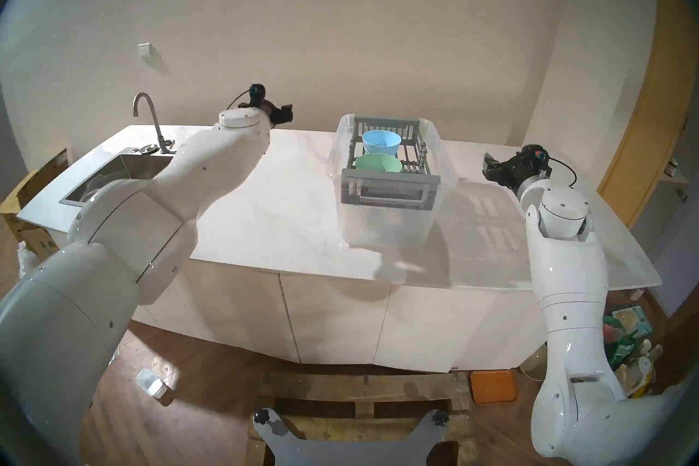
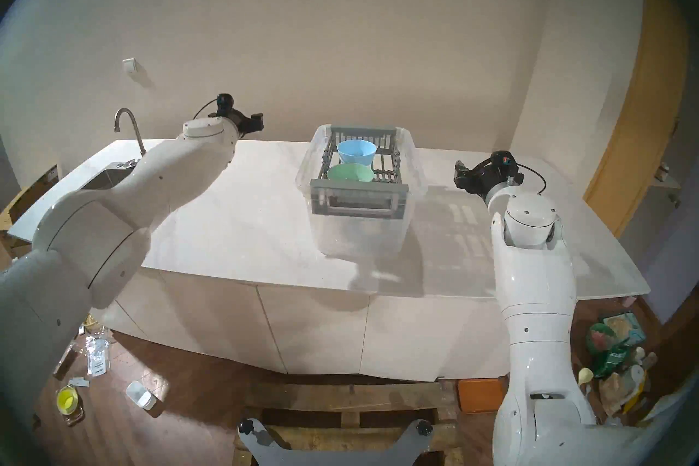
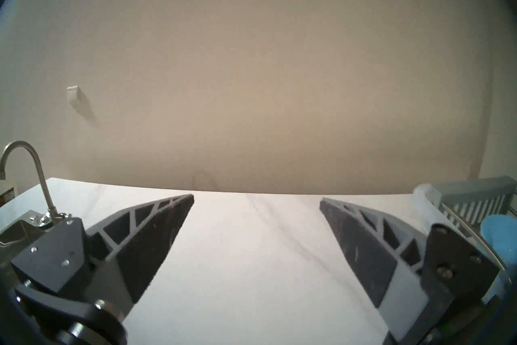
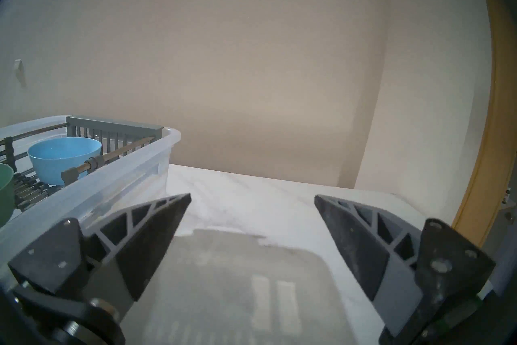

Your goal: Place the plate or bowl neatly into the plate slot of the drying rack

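Observation:
The grey drying rack (image 1: 389, 185) sits across the top of a clear plastic tub (image 1: 389, 227) on the white counter. A blue bowl (image 1: 381, 143) stands upright at the rack's far end and a green bowl (image 1: 378, 163) stands upright nearer me, both on the bars. The rack's bars (image 1: 410, 159) show bare to the right of the bowls. My left gripper (image 1: 289, 112) is open and empty, raised left of the tub; it also shows in the left wrist view (image 3: 256, 200). My right gripper (image 1: 488, 162) is open and empty, right of the tub; it also shows in the right wrist view (image 4: 252, 199).
A steel sink (image 1: 113, 174) with a curved tap (image 1: 149, 121) is set in the counter's left end. The wall runs close behind the counter. A wooden door frame (image 1: 643, 106) stands at the right. Clutter lies on the floor by the cabinets.

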Robot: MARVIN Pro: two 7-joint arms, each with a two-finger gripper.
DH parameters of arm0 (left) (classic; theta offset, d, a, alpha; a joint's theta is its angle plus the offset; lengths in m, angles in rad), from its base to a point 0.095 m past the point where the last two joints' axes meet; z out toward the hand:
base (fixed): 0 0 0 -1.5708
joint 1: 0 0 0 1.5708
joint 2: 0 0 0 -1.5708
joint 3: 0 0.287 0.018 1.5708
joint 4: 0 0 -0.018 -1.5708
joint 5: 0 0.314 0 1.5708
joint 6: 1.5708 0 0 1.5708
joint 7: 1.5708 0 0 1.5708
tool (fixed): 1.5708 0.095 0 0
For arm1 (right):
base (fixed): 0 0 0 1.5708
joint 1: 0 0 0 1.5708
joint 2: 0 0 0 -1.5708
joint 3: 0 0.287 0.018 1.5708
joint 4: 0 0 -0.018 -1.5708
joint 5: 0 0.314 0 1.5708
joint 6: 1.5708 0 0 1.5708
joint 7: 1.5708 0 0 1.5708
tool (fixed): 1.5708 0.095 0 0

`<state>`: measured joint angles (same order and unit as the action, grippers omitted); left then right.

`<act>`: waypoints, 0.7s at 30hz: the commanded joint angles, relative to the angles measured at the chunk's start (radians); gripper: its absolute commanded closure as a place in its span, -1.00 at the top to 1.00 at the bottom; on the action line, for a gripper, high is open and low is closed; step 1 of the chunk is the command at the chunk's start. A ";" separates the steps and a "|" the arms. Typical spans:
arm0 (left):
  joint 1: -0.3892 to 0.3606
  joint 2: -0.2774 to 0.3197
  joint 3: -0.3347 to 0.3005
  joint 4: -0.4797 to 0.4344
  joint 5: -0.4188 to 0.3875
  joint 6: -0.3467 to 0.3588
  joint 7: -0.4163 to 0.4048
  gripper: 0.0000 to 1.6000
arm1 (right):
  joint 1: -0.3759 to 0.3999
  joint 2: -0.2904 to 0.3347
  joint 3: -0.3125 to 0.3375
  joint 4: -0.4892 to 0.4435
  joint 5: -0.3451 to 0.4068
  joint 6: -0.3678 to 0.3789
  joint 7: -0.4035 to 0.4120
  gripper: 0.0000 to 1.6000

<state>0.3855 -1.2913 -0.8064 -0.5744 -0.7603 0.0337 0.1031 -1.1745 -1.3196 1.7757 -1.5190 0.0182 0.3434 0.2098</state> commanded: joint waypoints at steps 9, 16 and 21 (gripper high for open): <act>0.107 0.163 -0.047 -0.394 0.012 -0.108 0.026 1.00 | 0.023 0.003 -0.001 -0.024 0.001 -0.010 0.001 1.00; 0.218 0.282 -0.075 -0.605 0.024 -0.139 0.071 1.00 | 0.023 0.003 -0.001 -0.025 0.001 -0.011 0.001 1.00; 0.307 0.367 -0.097 -0.771 0.024 -0.139 0.124 1.00 | 0.023 0.003 -0.001 -0.027 0.001 -0.012 0.001 1.00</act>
<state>0.6936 -0.9562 -0.8647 -1.2396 -0.7413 -0.0765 0.1792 -1.1733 -1.3195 1.7756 -1.5190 0.0183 0.3433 0.2098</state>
